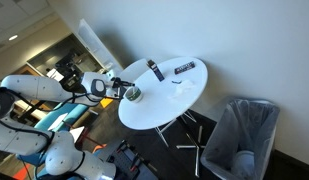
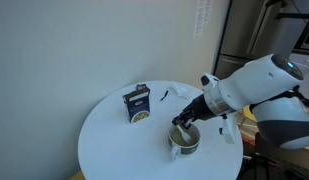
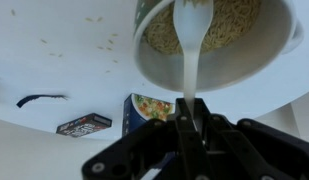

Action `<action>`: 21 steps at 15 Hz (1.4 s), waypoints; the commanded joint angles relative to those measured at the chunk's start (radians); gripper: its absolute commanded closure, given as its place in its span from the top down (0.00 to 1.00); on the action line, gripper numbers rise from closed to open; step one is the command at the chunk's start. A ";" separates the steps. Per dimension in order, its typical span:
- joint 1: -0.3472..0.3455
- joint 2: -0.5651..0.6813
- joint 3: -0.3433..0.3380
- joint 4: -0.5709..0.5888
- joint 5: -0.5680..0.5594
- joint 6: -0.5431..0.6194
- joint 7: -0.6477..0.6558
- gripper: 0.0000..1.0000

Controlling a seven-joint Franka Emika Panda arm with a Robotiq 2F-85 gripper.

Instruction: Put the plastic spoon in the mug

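Observation:
The mug [image 3: 249, 70] fills the top of the wrist view, mostly white outside with noodles inside. It stands on the round white table [image 2: 109, 140] in both exterior views, seen here [image 1: 134, 95] and here [image 2: 184, 145]. My gripper [image 3: 189, 108] is shut on the handle of the white plastic spoon [image 3: 191, 45]. The spoon's bowl end reaches over the mug's rim into its inside. In both exterior views the gripper, seen here [image 1: 122, 88] and here [image 2: 184, 123], sits right at the mug.
A blue food box [image 2: 138, 103] stands behind the mug, also in the wrist view [image 3: 144, 105]. A long black box lies at the table's far side. A small black item [image 3: 39, 99] lies on the table. A grey bin [image 1: 242, 135] stands beside the table.

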 commanded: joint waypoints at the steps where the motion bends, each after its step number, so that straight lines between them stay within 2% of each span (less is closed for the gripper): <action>1: 0.014 0.030 0.011 0.016 -0.001 -0.022 -0.010 0.03; 2: 0.015 0.027 0.014 0.015 -0.001 -0.029 -0.007 0.36; 4: 0.013 -0.003 0.016 0.006 -0.003 -0.038 0.000 0.44; 8: 0.022 -0.068 0.008 -0.009 0.007 -0.045 0.005 0.74; 9: 0.046 -0.075 -0.011 -0.009 0.025 -0.047 -0.006 0.81; 10: 0.102 -0.068 -0.053 -0.006 0.063 -0.060 -0.029 0.88; 11: 0.227 -0.045 -0.144 0.002 0.148 -0.106 -0.077 0.96; 13: 0.364 -0.043 -0.225 0.010 0.342 -0.218 -0.187 1.00; 14: 0.447 -0.082 -0.286 0.016 0.436 -0.314 -0.248 1.00; 15: 0.530 -0.126 -0.379 0.006 0.527 -0.399 -0.333 1.00; 16: 0.512 -0.160 -0.381 0.007 0.587 -0.471 -0.382 1.00; 17: 0.449 -0.192 -0.337 0.017 0.635 -0.544 -0.417 1.00; 21: 0.319 -0.300 -0.307 0.115 0.612 -0.841 -0.403 1.00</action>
